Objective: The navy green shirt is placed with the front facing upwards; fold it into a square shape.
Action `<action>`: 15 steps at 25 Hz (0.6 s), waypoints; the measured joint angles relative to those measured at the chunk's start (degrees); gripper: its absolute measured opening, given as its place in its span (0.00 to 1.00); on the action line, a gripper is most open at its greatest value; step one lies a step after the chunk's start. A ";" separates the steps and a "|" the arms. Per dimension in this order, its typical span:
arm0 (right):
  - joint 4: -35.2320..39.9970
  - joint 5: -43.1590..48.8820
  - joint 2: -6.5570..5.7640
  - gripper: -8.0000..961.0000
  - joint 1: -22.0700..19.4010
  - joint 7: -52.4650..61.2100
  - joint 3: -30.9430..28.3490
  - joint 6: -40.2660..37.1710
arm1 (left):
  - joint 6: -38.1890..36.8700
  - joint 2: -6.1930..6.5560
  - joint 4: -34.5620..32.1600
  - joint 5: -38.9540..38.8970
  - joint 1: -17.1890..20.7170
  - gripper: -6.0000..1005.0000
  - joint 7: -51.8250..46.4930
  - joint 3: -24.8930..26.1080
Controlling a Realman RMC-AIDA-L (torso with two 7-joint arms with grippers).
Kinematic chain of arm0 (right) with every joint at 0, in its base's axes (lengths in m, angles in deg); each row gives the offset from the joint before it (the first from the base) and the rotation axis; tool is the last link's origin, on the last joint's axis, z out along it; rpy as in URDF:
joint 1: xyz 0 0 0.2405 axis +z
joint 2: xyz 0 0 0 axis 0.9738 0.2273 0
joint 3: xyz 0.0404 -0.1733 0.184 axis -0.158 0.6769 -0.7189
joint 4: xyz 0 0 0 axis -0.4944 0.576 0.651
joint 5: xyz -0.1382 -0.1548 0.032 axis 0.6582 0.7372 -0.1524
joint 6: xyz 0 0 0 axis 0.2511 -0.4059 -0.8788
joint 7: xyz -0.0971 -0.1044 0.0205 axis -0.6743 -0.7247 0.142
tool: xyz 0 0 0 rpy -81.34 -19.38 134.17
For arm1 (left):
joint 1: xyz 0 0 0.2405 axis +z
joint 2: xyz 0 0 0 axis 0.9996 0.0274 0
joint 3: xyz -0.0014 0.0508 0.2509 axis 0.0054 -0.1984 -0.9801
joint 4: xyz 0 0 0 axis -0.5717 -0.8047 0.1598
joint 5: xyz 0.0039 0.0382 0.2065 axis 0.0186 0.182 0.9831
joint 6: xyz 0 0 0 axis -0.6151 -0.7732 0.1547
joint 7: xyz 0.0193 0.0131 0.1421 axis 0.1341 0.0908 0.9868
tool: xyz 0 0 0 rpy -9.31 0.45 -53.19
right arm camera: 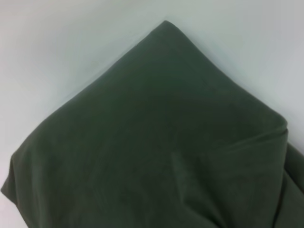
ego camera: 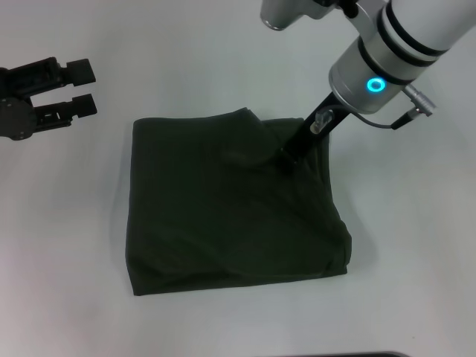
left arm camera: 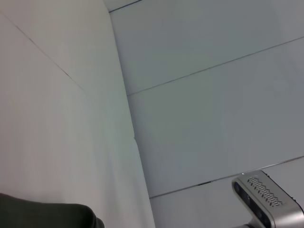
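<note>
The navy green shirt (ego camera: 223,208) lay on the white table (ego camera: 67,245) already folded into a rough square, its near edge closest to the robot, plain cloth upward; no lettering or tag could be read on it. Farther back, the right gripper (ego camera: 287,157) pressed down on the shirt's far right part, whether its fingers were apart could not be told. The left gripper (ego camera: 76,89) hovered off the shirt's far left corner, fingers spread and holding nothing
</note>
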 joint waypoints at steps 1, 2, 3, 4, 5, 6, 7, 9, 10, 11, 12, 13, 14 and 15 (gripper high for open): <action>0.03 -0.02 0.00 0.03 -0.25 0.00 -0.31 -0.19 | 0.06 0.00 0.00 0.00 0.00 0.81 0.00 0.00; 0.02 -0.01 0.00 0.03 -0.44 0.01 -0.45 -0.34 | 0.10 0.00 0.00 0.01 0.01 0.81 0.00 0.00; 0.02 -0.01 0.00 0.03 -0.67 0.04 -0.56 -0.47 | 0.11 0.00 0.00 0.01 0.02 0.81 0.00 0.00; 0.03 0.02 0.00 0.03 -0.86 0.07 -0.63 -0.61 | 0.12 0.00 0.00 0.01 0.02 0.81 0.00 0.00; 0.04 0.06 0.00 0.03 -1.02 0.10 -0.73 -0.66 | 0.13 0.00 0.00 0.01 0.02 0.81 0.00 0.00; 0.06 0.09 0.00 0.03 -1.19 0.12 -0.97 -0.73 | 0.14 0.00 0.00 0.01 -0.02 0.81 0.00 0.00; 0.08 0.12 0.00 0.03 -1.37 0.12 -1.35 -0.84 | 0.14 -0.02 0.00 0.03 -0.06 0.81 0.00 0.00; 0.11 0.16 -0.02 0.03 -1.77 0.13 -2.41 -1.06 | 0.17 -0.06 0.00 0.06 -0.11 0.81 0.00 0.00; 0.12 0.19 -0.08 0.03 -1.96 0.14 -2.98 -1.10 | 0.22 -0.09 0.00 0.07 -0.11 0.81 0.00 0.00; 0.12 0.20 -0.12 0.03 -2.13 0.14 -3.54 -1.13 | 0.25 -0.09 0.00 0.07 -0.11 0.81 0.00 0.00; 0.12 0.22 -0.15 0.03 -2.28 0.14 -4.07 -1.13 | 0.30 -0.09 0.00 0.08 -0.10 0.81 0.00 0.00; 0.12 0.24 -0.17 0.03 -2.42 0.14 -4.59 -1.14 | 0.32 -0.09 0.00 0.09 -0.05 0.81 0.00 0.00; 0.12 0.30 -0.17 0.03 -2.52 0.14 -5.00 -1.14 | 0.33 -0.10 0.00 0.09 -0.02 0.81 0.00 0.00; 0.12 0.36 -0.18 0.03 -2.61 0.13 -5.35 -1.14 | 0.33 -0.12 0.00 0.11 0.03 0.81 0.00 0.00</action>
